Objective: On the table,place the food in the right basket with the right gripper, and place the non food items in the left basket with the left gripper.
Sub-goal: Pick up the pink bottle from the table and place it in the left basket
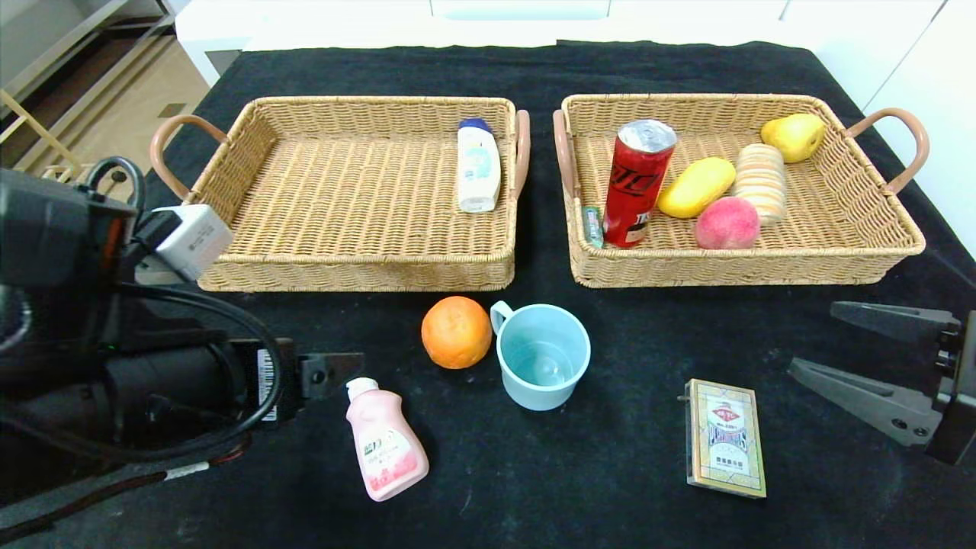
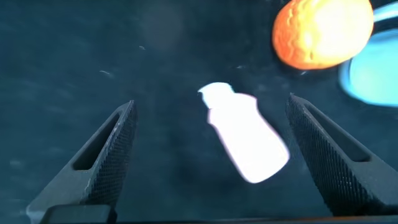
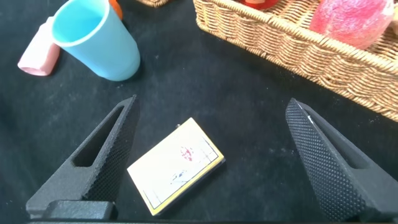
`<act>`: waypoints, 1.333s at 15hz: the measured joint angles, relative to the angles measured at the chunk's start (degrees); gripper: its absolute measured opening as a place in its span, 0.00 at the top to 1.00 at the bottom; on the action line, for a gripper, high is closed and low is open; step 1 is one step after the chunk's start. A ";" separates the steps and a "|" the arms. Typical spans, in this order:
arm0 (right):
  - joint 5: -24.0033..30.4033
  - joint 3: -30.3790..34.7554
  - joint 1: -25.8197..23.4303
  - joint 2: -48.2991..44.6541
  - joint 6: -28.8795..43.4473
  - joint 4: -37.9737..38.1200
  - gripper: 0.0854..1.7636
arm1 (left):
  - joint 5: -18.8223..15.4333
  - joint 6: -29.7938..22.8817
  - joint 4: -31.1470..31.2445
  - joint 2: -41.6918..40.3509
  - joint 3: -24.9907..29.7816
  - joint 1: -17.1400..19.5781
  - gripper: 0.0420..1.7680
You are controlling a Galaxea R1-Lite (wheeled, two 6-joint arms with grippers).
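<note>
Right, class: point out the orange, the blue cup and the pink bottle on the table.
orange [image 1: 456, 332], head view, middle of its peel.
blue cup [image 1: 543, 357], head view, inside bottom of the cup.
pink bottle [image 1: 385, 444], head view, middle of its label.

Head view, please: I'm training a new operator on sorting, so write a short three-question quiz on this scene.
1. True or false: the orange already lies in the right basket.
2. Which thing lies in the left basket? A) white bottle B) pink bottle C) cup
3. Fill in: the card box lies on the table nearest the ___ gripper.

Key
1. False: it sits on the table beside the cup.
2. A: the white bottle lies by that basket's right wall; the pink bottle is on the table before the open left gripper.
3. Right: the open right gripper hovers near it.
</note>
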 joint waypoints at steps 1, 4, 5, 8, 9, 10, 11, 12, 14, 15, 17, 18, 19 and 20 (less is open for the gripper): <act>-0.07 0.00 0.02 0.02 0.05 0.00 0.03 | -0.18 -0.11 -0.01 0.74 0.00 -0.57 0.03; -0.17 -0.20 -0.04 0.20 0.11 0.00 0.03 | -1.49 -0.63 0.51 1.33 0.55 -2.89 0.03; -0.20 -0.22 -0.04 0.24 0.11 0.01 0.03 | -2.15 -1.02 0.73 1.46 0.52 -3.17 0.03; -0.20 -0.30 -0.12 0.28 0.11 -0.02 0.03 | -2.54 -6.62 7.41 2.95 -1.05 -3.63 0.03; -0.20 -0.30 -0.12 0.27 0.11 -0.07 0.03 | -2.63 -8.48 8.68 3.89 -1.71 -3.89 0.03; -0.20 -0.30 -0.12 0.22 0.11 -0.07 0.03 | -2.63 -10.28 9.40 5.02 -2.23 -4.07 0.03; -0.20 -0.30 -0.12 0.16 0.11 -0.07 0.03 | -2.63 -11.65 9.67 6.10 -2.79 -4.18 0.03; -0.20 -0.33 -0.12 0.09 0.11 -0.07 0.03 | -2.61 -12.82 9.81 7.03 -3.28 -4.24 0.03; -0.17 -0.33 -0.12 0.09 0.11 -0.07 0.03 | -2.61 -14.53 10.06 8.77 -3.71 -4.24 0.03; -0.20 -0.33 -0.12 0.09 0.13 -0.07 0.03 | -2.58 -15.46 10.06 9.59 -3.73 -4.19 0.03; -0.20 -0.33 -0.12 0.07 0.11 -0.11 0.03 | -2.58 -15.91 10.06 10.89 -3.73 -3.99 0.03; -0.20 -0.33 -0.12 0.07 0.11 -0.16 0.03 | -2.56 -15.91 10.06 11.34 -3.73 -3.94 0.03; -0.20 -0.33 -0.12 0.11 0.11 -0.21 0.03 | -2.54 -15.98 10.02 11.87 -3.80 -3.88 0.03; -0.17 -0.33 -0.12 0.16 0.13 -0.22 0.03 | -2.50 -15.98 9.89 12.37 -4.04 -3.80 0.03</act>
